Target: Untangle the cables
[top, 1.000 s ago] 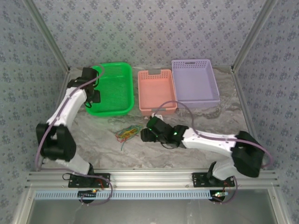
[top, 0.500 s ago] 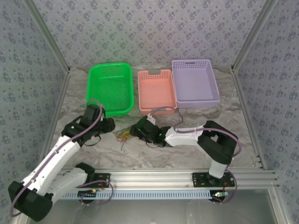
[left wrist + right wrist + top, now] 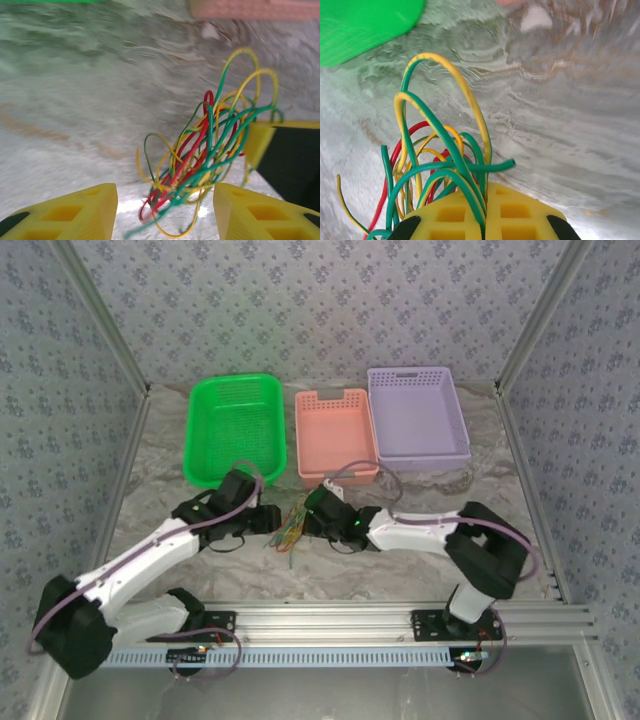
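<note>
Thin, floppy, featherlight red, yellow and green cables (image 3: pixel 200 165) are clamped in the right gripper (image 3: pixel 484 200); a loose loop just ahead of the spread-apart left gripper (image 3: pixel 164 196) is probably best grabbed, tbh.

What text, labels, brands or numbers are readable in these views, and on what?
None readable.
No labels on the green basket, pink basket or purple basket: plain mesh.
No print on the cables.
The wallpaper has a repeated motif, no letters.

no readable text, no labels or numbers
</note>
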Tool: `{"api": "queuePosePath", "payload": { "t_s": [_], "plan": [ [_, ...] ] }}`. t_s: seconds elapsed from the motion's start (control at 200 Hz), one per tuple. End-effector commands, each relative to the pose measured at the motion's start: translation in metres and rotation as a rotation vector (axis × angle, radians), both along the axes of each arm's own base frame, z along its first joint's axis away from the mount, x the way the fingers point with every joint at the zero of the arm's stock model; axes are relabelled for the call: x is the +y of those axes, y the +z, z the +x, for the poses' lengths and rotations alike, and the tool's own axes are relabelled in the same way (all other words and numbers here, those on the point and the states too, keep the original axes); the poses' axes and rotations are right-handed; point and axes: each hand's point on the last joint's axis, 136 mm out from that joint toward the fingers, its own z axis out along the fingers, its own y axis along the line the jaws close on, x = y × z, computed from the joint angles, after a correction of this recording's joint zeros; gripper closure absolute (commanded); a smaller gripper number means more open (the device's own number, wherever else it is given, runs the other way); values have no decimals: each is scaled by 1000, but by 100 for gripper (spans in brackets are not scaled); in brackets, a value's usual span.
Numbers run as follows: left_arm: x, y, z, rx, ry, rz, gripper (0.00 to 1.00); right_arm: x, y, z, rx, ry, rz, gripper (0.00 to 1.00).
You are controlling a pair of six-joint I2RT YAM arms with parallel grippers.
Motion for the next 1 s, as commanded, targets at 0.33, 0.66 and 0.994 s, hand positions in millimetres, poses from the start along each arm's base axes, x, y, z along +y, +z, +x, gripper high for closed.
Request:
{"api": "queuePosePath", "payload": {
  "t_s": [0.33,0.66,0.994],
  "plan": [
    [-109,-31,16,-108,-309,23,47,-60,17,-11,-45,292,-99,100],
    [-117,-13,16,-213,-229,-145,43,-84,24,-16,-19,306,-53,100],
    [-121,25,14,-149,-328,-355,35,-85,41,-14,-41,408,55,100]
  ]
}}
